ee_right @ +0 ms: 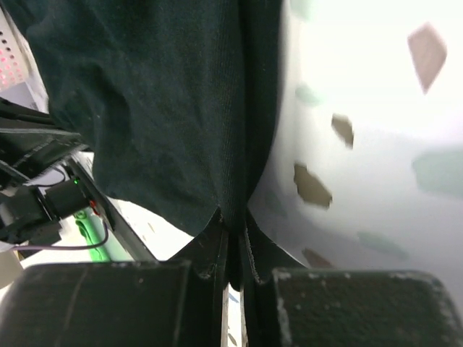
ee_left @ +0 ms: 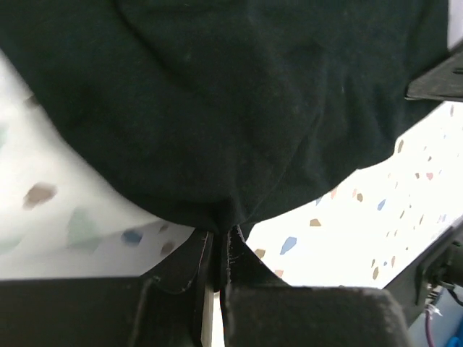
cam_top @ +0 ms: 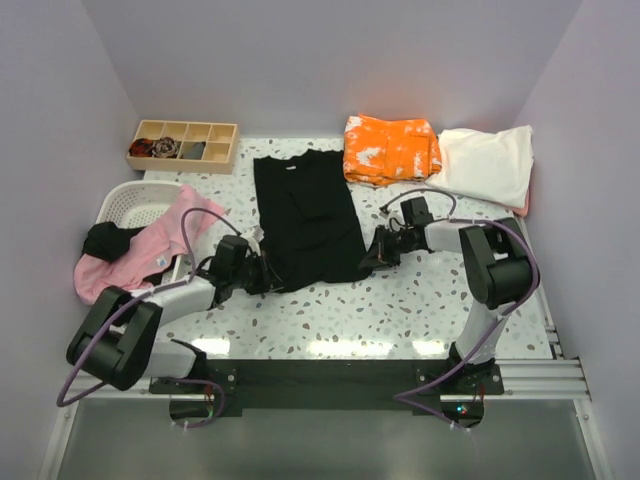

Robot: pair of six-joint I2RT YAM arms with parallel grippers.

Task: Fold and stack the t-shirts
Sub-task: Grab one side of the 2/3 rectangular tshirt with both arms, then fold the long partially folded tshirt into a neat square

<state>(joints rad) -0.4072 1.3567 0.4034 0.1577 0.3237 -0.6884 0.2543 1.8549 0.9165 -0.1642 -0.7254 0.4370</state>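
Fabric of the black t-shirt [cam_top: 305, 215] lay flat on the speckled table [cam_top: 400, 300], stretching away from both claws. The left gripper [cam_top: 270, 277] pinched its near left hem corner; the right gripper [cam_top: 366, 258] pinched the near right one. Beyond the right gripper sat the orange t-shirt [cam_top: 390, 150] and the cream t-shirt [cam_top: 490, 165]. Left of the left gripper, the pink t-shirt [cam_top: 140, 250] draped over the white basket [cam_top: 130, 200].

Lying flat: black t-shirt [cam_top: 305, 215]; left gripper [cam_top: 267, 272], right gripper [cam_top: 369, 255] at near corners.
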